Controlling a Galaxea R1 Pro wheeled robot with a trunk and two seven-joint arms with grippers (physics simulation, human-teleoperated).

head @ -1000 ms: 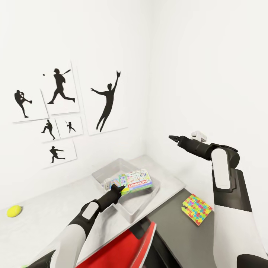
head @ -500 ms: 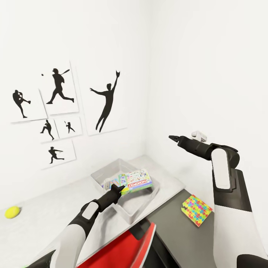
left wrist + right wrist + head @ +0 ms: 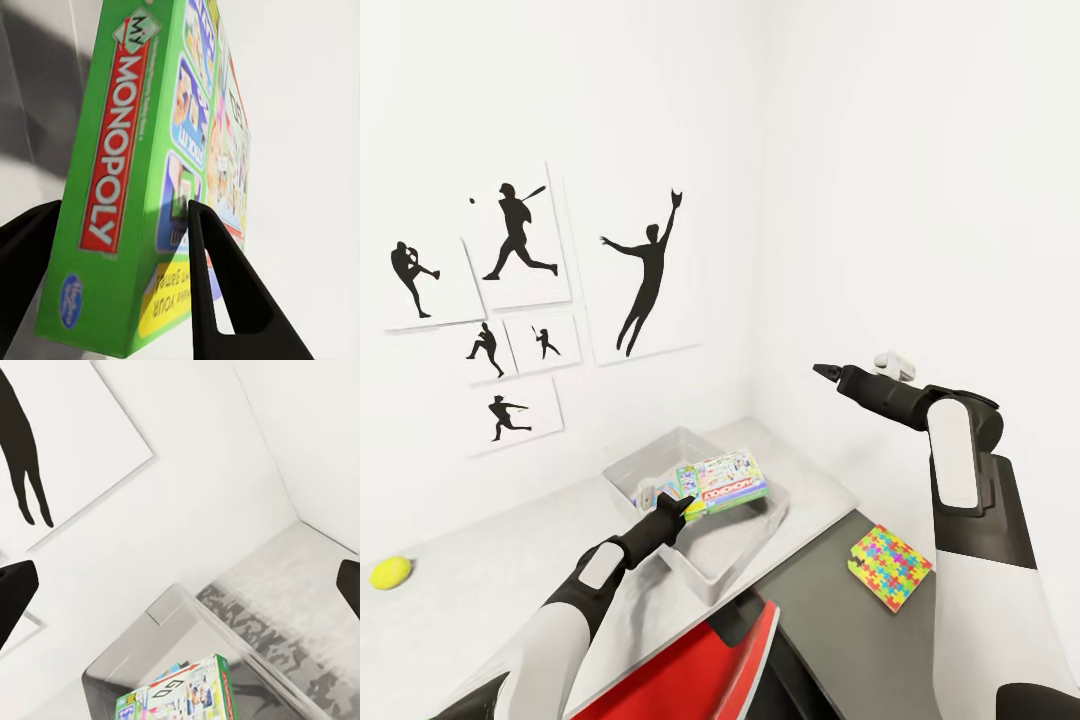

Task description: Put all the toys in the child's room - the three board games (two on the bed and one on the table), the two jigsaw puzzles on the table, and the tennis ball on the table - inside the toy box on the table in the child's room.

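Observation:
The green-white Monopoly board game [image 3: 725, 482] hangs tilted over the pale grey toy box [image 3: 648, 457] on the table [image 3: 500, 575]. My left gripper [image 3: 682, 507] is shut on the box's near edge. In the left wrist view, both fingers of the left gripper [image 3: 112, 255] press the Monopoly box [image 3: 120, 165]. Another colourful flat thing lies under it in the bin. My right gripper [image 3: 822, 371] hangs open in the air to the right, above the desk. The right wrist view looks down on the toy box [image 3: 172, 604] and the Monopoly box [image 3: 187, 690]. The tennis ball [image 3: 390, 572] lies far left on the desk. One jigsaw puzzle [image 3: 890, 563] lies on the dark cabinet section.
White walls meet in a corner behind the toy box, and black sports-silhouette pictures [image 3: 520, 245] hang on the left wall. A red flat thing [image 3: 700, 665] juts up below the desk's front edge. The dark grey cabinet top [image 3: 840, 630] is lower than the desk.
The whole picture has slid slightly left, so the camera has moved. Both arms keep the same pose, but the Monopoly box has tilted slightly.

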